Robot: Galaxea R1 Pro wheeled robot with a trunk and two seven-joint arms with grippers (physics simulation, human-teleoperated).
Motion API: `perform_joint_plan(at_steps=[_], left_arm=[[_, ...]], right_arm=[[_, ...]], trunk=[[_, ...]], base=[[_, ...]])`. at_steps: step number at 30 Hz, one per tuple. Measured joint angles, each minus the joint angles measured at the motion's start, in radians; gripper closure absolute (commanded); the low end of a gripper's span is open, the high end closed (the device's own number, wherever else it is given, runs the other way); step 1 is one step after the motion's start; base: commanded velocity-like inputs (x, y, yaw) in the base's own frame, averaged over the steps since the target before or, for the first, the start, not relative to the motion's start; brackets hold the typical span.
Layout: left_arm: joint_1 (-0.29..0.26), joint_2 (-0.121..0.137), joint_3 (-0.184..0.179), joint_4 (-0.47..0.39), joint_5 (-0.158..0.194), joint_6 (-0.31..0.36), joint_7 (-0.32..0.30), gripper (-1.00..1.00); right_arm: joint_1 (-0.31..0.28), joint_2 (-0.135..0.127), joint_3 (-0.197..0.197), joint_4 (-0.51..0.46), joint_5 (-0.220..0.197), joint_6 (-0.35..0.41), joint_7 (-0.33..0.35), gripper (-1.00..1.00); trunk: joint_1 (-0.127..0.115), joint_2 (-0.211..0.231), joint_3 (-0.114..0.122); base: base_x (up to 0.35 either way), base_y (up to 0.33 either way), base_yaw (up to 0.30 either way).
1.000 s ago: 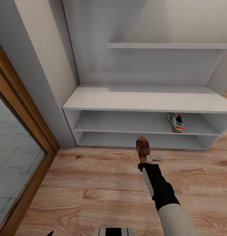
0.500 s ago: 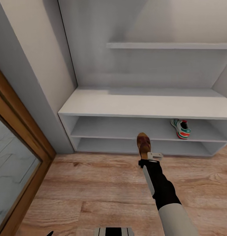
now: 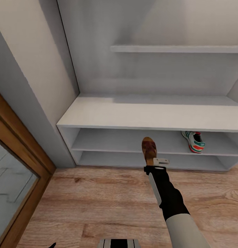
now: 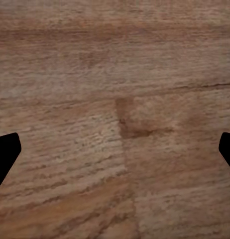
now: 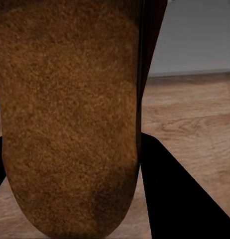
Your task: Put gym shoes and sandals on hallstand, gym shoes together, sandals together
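My right gripper (image 3: 152,162) is shut on the heel end of a brown sandal (image 3: 149,148), holding it above the corridor floor (image 3: 98,203) with its toe pointing at the hallstand (image 3: 150,117). The sandal's mottled footbed (image 5: 70,114) sits close in the right wrist view, with a dark finger (image 5: 179,194) beside it. One gym shoe (image 3: 194,141), white with teal stripes and an orange heel, stands on the upper low shelf at the right. My left gripper (image 4: 115,149) is open over bare floor planks, its fingertips (image 4: 5,154) at the picture's edges.
A wood-framed glass door (image 3: 15,165) runs along the left. A grey wall corner (image 3: 40,103) stands between the door and the rack. A wall shelf (image 3: 174,49) hangs above the bench top. The lower low shelf (image 3: 132,160) holds nothing that I can see.
The camera has moved closer to the rack and a little left, so the rack looks larger. The right gripper with the sandal now overlaps the low shelves' front.
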Motion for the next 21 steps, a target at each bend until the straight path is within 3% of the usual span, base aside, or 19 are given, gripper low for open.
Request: perform_joint_plan(at_steps=[15, 21], left_arm=[[0.000, 0.000, 0.000, 0.000, 0.000, 0.000, 0.000, -1.00], [0.000, 0.000, 0.000, 0.000, 0.000, -0.001, 0.000, -1.00]], right_arm=[[0.000, 0.000, 0.001, 0.011, 0.000, 0.000, 0.002, 1.00], [0.000, 0.000, 0.001, 0.011, 0.001, 0.000, 0.001, 1.00]], trunk=[[0.000, 0.000, 0.000], [0.000, 0.000, 0.000]], base=[[0.299, 0.068, 0.000], [0.107, 0.014, 0.000]])
